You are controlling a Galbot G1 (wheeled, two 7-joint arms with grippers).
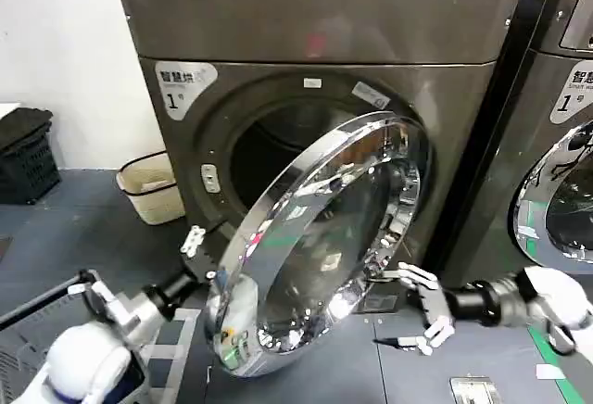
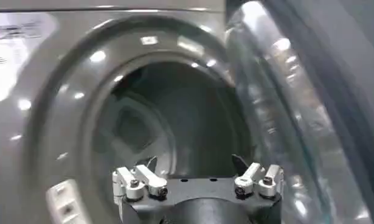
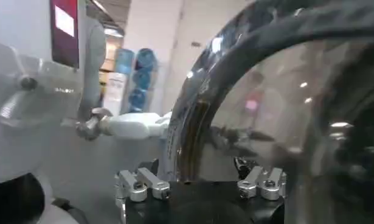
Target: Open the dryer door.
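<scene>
Dryer (image 1: 315,43) stood centre, against the wall; second machine (image 1: 565,98) set just beside it on the right. Dryer door (image 1: 320,246) hung swung out in front of the drum opening (image 1: 278,149), tilted, hinged at the right side, free edge toward the lower left. Left gripper (image 1: 199,251) sat at the door's left edge, just before the dryer front, fingers spread; seen from its wrist, left gripper (image 2: 199,182) faced into the drum opening (image 2: 168,122) with the door (image 2: 284,109) alongside. Right gripper (image 1: 422,311) held near the door's lower right, fingers spread. Basket (image 1: 148,186) rested on the floor left of the dryer, crate (image 1: 23,158) farther left.
</scene>
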